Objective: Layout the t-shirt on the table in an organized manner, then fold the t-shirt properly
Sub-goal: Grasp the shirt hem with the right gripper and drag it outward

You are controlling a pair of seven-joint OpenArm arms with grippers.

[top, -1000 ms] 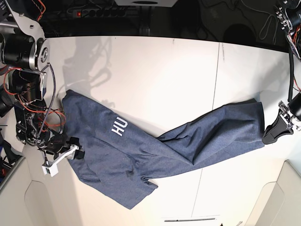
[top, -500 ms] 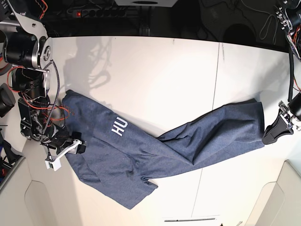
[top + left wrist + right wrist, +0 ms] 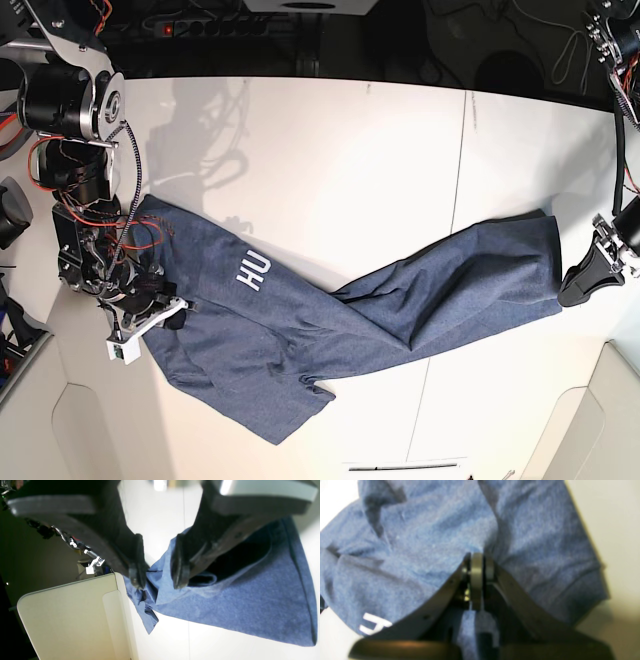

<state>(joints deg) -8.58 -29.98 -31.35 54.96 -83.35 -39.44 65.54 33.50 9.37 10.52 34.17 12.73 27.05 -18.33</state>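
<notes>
Two pincers | right pincer [image 3: 477,562] clamped on t-shirt [image 3: 340,320] left edge | left pincer [image 3: 156,580] agape above right hem | desk [image 3: 330,160] far half bare

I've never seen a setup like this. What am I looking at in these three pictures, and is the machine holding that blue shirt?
It is a robot with two arms at a white table. One picture looks down from above; the other two come from small cameras on each arm's wrist, looking past its jaws. A navy t-shirt with white letters lies crumpled and stretched across the table. The right gripper, seen on the left from above, has its jaws pinched shut on a fold of the shirt. The left gripper, at the shirt's other end, has its jaws apart above the fabric's edge; whether it touches the cloth I cannot tell.
</notes>
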